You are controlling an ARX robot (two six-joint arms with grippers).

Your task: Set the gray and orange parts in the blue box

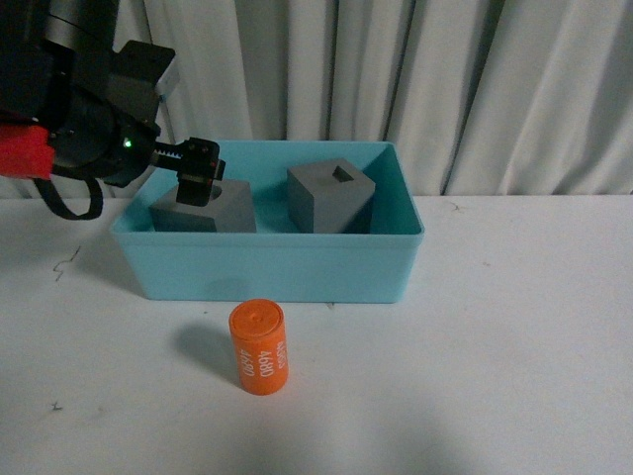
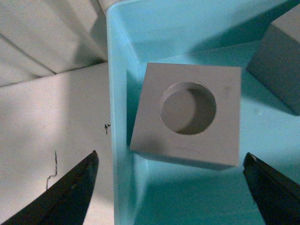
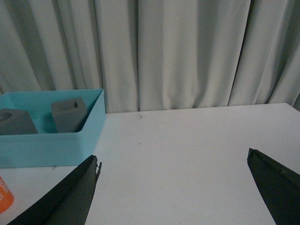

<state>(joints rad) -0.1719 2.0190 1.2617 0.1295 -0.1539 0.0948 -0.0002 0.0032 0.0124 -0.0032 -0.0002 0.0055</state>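
The blue box [image 1: 267,265] stands at the back of the white table. Inside it are two gray cubes: the round-recess one [image 1: 208,208] at the left end and the square-recess one [image 1: 331,198] toward the right end. My left gripper [image 1: 196,173] hovers open just above the round-recess cube [image 2: 187,117], which tilts against the box wall [image 2: 119,140]. In front of the box the orange cylinder [image 1: 259,347] with white lettering stands upright on the table. My right gripper [image 3: 173,187] is open over bare table, right of the box [image 3: 51,140]; the cylinder's edge [image 3: 4,199] shows.
A pale curtain [image 1: 415,79] hangs behind the table. The white tabletop [image 1: 514,327] stretches right of the box and around the cylinder. Small dark marks [image 1: 64,262] lie on the table left of the box.
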